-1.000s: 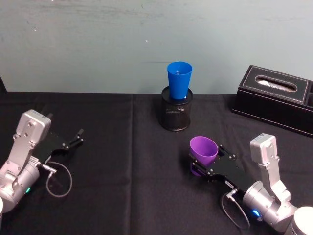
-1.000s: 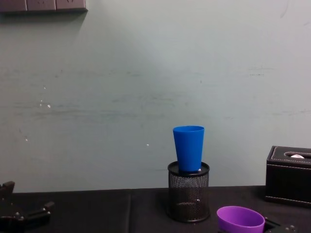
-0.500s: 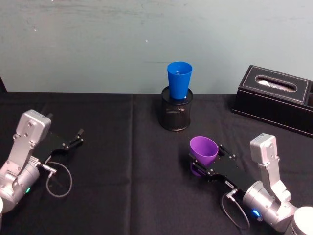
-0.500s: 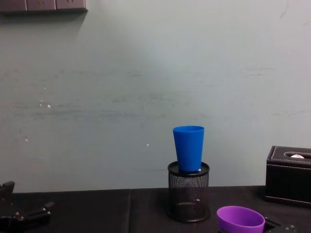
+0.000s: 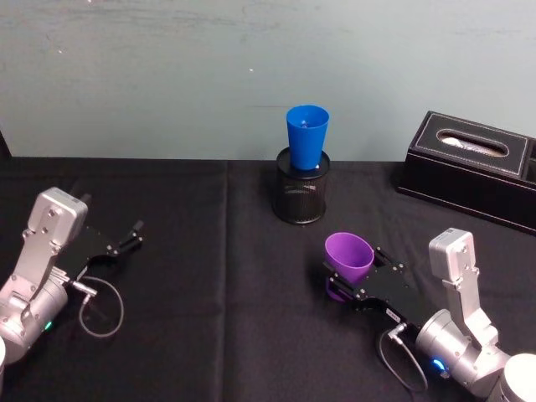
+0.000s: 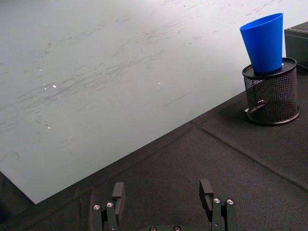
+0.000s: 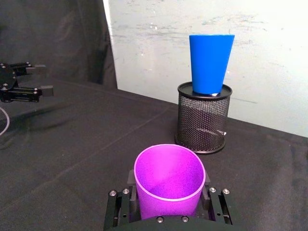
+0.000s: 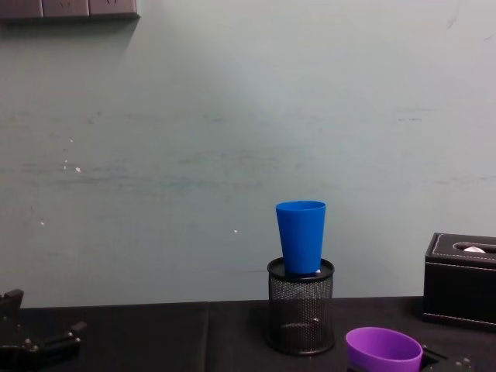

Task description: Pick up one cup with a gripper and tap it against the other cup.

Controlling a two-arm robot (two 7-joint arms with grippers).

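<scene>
1. Near the right edge of the black cloth [image 5: 226, 293], the right gripper [image 5: 342, 283] was clamped on the purple cup [image 5: 349, 257]. Its jaws pinched the lower wall while the mouth leaned toward the right. Whether the base cleared the cloth could not be told. The wall looked smooth and tapered, so a quick swing would probably let the cup slide out of the flat jaws.
2. Near the left edge, slightly farther back, the left gripper [image 6: 162, 192] lay low over the cloth with its jaws spread and nothing between them. It was well apart from both cups and looked unlikely to interfere.
3. Farther back at the centre, the blue cup [image 5: 306, 138] stood upright with its base resting on top of the black mesh pen holder [image 5: 301, 201], well apart from the purple cup. It seemed loosely seated and top-heavy, so a hard tap would likely knock it off or topple the holder. Too low an approach would strike the mesh instead of the cup.
4. At the far right, the tissue box [image 5: 469, 163] sat off the direct line between the cups, and only a wide swing would risk it.
5. Compared with a second before, nothing had visibly shifted: same grip, same cup tilt, and the left arm was unmoved
</scene>
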